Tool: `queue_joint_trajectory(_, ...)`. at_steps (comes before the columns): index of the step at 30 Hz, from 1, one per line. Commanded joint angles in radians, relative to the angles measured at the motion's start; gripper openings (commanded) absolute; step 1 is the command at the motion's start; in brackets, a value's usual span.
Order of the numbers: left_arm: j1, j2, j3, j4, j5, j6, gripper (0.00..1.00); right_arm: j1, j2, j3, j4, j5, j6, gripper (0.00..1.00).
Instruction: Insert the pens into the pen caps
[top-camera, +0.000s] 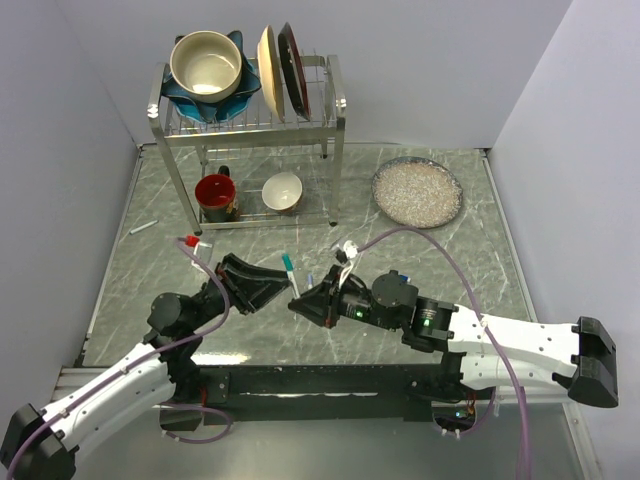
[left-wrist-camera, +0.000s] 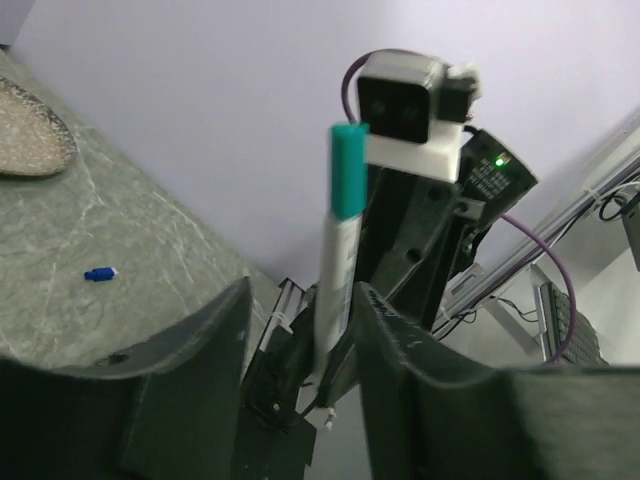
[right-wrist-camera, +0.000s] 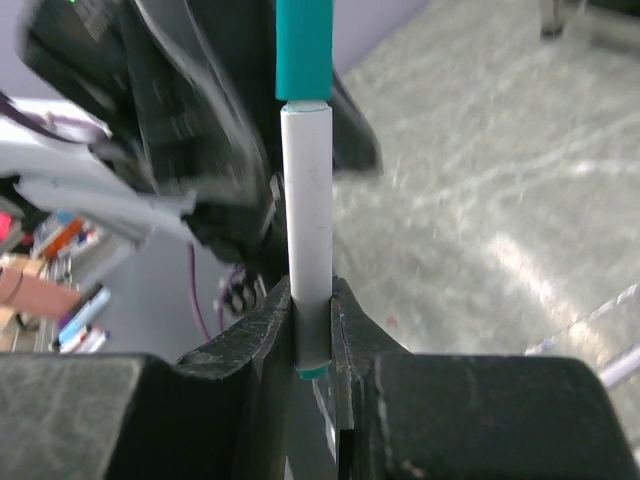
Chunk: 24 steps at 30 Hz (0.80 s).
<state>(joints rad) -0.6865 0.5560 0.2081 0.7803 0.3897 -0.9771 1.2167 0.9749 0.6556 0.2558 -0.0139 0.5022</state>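
A white-barrelled pen (right-wrist-camera: 306, 200) stands upright with a teal pen cap (right-wrist-camera: 303, 50) on its top end. My right gripper (right-wrist-camera: 312, 290) is shut on the lower barrel, and a teal end shows just below the fingers. In the left wrist view the same pen (left-wrist-camera: 338, 260) and teal cap (left-wrist-camera: 349, 170) rise between the fingers of my left gripper (left-wrist-camera: 303, 300), which is open with a gap beside the barrel. From above, the pen (top-camera: 289, 268) sits between the left gripper (top-camera: 280, 285) and the right gripper (top-camera: 300, 303). A small blue cap (left-wrist-camera: 98, 273) lies on the table.
A dish rack (top-camera: 335, 110) with bowls and plates stands at the back, with a red mug (top-camera: 215, 195) and a white bowl (top-camera: 283, 190) under it. A plate of rice (top-camera: 417, 190) sits at the back right. Another white pen (top-camera: 143, 227) lies at the left.
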Motion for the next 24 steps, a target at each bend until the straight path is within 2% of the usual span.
queue_joint_trajectory(1, -0.002, -0.044, 0.014, -0.016, 0.014, 0.020, 0.55, -0.003, 0.004, 0.067, 0.053, 0.017, -0.053, 0.00)
queue_joint_trajectory(3, -0.002, -0.056, 0.028, -0.032, 0.003, 0.034, 0.65, -0.005, 0.004, 0.061, 0.060, 0.017, -0.048, 0.00)
queue_joint_trajectory(8, -0.002, -0.059, 0.053, -0.018, 0.044, 0.055, 0.70, -0.005, -0.002, 0.053, 0.065, -0.018, -0.042, 0.00)
queue_joint_trajectory(10, -0.002, -0.059, 0.083, -0.073, 0.084, 0.048, 0.83, -0.003, -0.010, 0.050, 0.063, -0.026, -0.039, 0.00)
queue_joint_trajectory(12, -0.002, -0.051, 0.155, -0.163, 0.098, 0.079, 0.89, -0.005, -0.021, 0.049, 0.062, -0.040, -0.037, 0.00)
queue_joint_trajectory(16, -0.002, -0.002, 0.257, -0.286, 0.138, 0.164, 0.90, -0.003, -0.035, 0.035, 0.068, -0.083, -0.030, 0.00)
queue_joint_trajectory(19, -0.002, 0.010, 0.286, -0.264, 0.170, 0.195, 0.90, 0.000, -0.044, 0.023, 0.076, -0.112, -0.021, 0.00)
queue_joint_trajectory(24, -0.002, 0.024, 0.315, -0.271, 0.147, 0.215, 0.83, 0.003, -0.071, 0.009, 0.077, -0.127, -0.016, 0.00)
